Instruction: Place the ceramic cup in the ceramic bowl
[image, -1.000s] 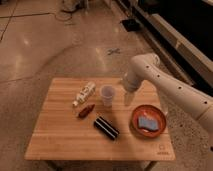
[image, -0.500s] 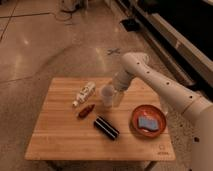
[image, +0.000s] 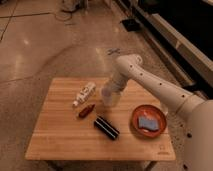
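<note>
Ceramic cup: we see the ceramic cup (image: 108, 98) standing upright on the counter (image: 57, 142), near its middle and toward the far edge, left of the bowl and apart from it.
Ceramic bowl: the ceramic bowl (image: 136, 115) sits on the right side of the counter; a blue-grey object (image: 147, 122) already lies in it.
Gripper: the gripper (image: 113, 90) is down at the cup's rim, on its right and far side, at the end of an arm that reaches in from the right.
Progress: we judge the task at the grasping stage. The cup is not in the bowl; lifting, carrying right and setting down are all left.
Hard to make out: we cannot tell whether the gripper has hold of the cup, since the wrist covers the contact.
Cut off: the robot's body runs out of view at the right.
Other things: a white bottle (image: 85, 93) lies left of the cup, a reddish-brown item (image: 86, 110) left of and nearer than it, and a black oblong item (image: 106, 127) straight nearer.
</note>
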